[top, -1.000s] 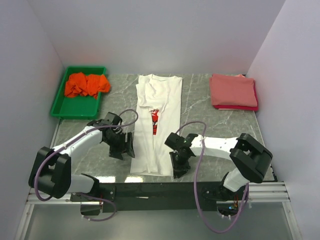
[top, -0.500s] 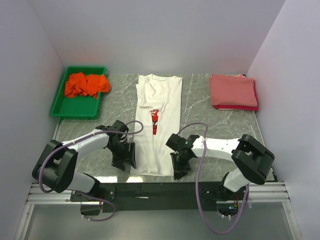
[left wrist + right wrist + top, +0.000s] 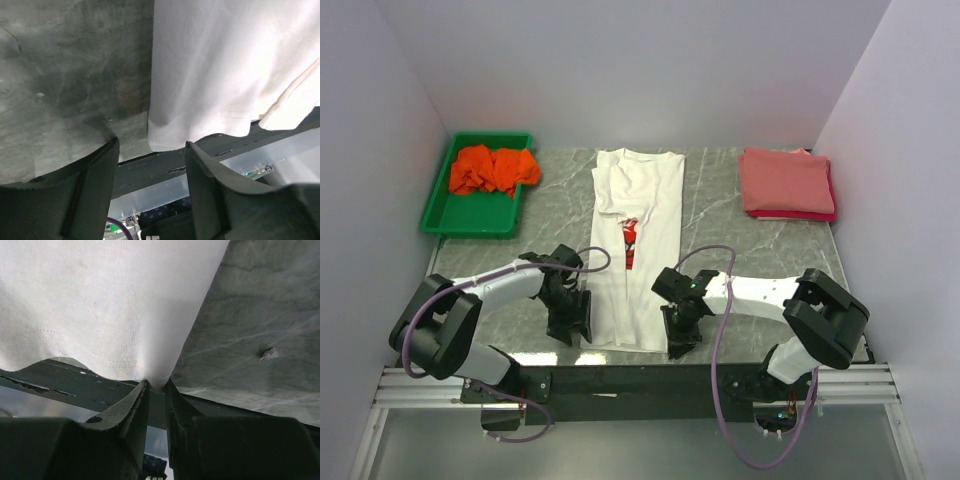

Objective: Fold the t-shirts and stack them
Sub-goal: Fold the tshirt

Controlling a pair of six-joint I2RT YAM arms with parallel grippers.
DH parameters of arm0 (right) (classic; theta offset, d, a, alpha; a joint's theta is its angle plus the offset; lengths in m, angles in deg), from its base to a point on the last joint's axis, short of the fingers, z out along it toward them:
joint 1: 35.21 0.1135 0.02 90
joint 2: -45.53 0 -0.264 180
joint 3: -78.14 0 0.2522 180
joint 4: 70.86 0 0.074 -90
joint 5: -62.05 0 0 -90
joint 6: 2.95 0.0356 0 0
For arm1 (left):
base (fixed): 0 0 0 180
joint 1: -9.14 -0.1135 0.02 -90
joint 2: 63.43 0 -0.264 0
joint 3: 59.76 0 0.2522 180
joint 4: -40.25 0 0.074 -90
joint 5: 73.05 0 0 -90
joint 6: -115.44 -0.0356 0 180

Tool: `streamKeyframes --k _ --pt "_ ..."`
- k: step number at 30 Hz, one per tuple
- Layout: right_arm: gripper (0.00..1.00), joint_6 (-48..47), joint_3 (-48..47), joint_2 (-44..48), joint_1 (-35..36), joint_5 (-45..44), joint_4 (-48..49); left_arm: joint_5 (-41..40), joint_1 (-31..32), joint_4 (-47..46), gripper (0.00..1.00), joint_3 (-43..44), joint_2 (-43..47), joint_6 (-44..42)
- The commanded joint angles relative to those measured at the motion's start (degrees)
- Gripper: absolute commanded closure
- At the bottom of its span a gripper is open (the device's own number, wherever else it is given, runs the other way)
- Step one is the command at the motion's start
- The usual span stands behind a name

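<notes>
The white t-shirt (image 3: 638, 235) with a red chest print lies folded into a long strip down the middle of the table. My right gripper (image 3: 676, 343) is shut on its near right hem corner (image 3: 159, 377). My left gripper (image 3: 572, 330) is open at the near left hem corner (image 3: 161, 142), which lies between its fingers (image 3: 95, 185). An orange t-shirt (image 3: 492, 168) lies crumpled in the green tray (image 3: 442, 212). Folded salmon-pink (image 3: 784, 181) and red (image 3: 810, 214) t-shirts are stacked at the back right.
The table's near edge (image 3: 620, 358) runs just under both grippers, with the dark frame rail (image 3: 165, 167) below it. White walls close in the left, back and right sides.
My left gripper has moved toward the near edge, up to the shirt's left hem corner. The right gripper has hardly moved.
</notes>
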Motion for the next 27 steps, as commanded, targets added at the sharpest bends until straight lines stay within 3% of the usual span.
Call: streamKeyframes --k 1,13,23,27 --pt "0.74 -0.8 -0.3 0.4 0.5 -3.0 -0.4 -1.6 0.8 -0.4 0.40 1.2 -0.2 1.1" --pt "0.75 -2.6 -0.9 -0.4 0.5 -3.1 -1.0 -5.8 4.3 -1.3 0.49 3.2 -1.9 3.7" --pt "0.78 -3.5 -0.1 -1.0 0.5 -2.9 -0.3 -5.9 5.4 -3.0 0.76 3.0 -3.2 5.4" --pt "0.91 -4.2 -1.2 -1.3 0.5 -3.5 -0.3 -5.3 5.8 -3.8 0.92 2.8 -2.6 5.6"
